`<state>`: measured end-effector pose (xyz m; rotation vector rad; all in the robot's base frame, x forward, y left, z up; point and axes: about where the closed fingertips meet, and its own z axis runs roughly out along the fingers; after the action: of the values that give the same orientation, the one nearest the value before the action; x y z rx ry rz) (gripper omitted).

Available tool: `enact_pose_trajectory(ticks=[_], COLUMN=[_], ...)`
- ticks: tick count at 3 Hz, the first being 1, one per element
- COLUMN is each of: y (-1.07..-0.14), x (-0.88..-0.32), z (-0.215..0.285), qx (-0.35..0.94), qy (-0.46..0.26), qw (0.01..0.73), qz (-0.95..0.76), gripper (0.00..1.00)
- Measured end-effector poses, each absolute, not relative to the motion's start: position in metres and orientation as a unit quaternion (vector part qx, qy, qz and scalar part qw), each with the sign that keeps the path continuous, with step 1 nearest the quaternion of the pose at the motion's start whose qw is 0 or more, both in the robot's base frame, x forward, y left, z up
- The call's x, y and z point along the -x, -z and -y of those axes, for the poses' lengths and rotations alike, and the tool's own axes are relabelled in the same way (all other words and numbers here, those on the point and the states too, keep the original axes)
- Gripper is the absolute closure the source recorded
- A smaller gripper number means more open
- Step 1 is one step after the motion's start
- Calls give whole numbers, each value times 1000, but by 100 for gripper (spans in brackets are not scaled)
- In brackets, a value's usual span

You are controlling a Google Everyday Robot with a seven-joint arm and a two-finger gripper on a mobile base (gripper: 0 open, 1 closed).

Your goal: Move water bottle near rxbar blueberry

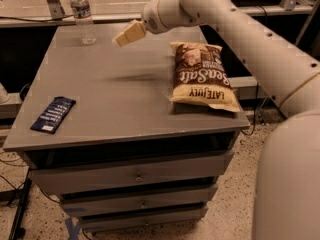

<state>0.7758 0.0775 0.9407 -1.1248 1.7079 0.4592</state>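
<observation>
The water bottle (82, 15), clear with a white cap and a pale label band, stands upright at the far left corner of the grey table (120, 99). The rxbar blueberry (53, 114), a flat dark blue wrapper with white lettering, lies near the table's front left edge. My gripper (124, 36) hangs above the far middle of the table, to the right of the bottle and apart from it, pointing left toward it. It holds nothing that I can see.
A large brown and cream chip bag (201, 76) lies on the right side of the table. My white arm (250, 39) reaches in from the right. Drawers (135, 176) sit under the tabletop. Cables lie on the floor at the left.
</observation>
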Motion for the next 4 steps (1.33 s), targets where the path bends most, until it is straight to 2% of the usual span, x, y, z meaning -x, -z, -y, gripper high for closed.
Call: enact_pose_trajectory(ticks=[1, 2, 4], y=[-951, -955, -988], x=[-829, -865, -881], z=[-101, -144, -235], qx=[426, 403, 405], qy=[-226, -277, -360], qw=[560, 589, 596], qz=[-673, -643, -593], gripper=[0, 0, 0])
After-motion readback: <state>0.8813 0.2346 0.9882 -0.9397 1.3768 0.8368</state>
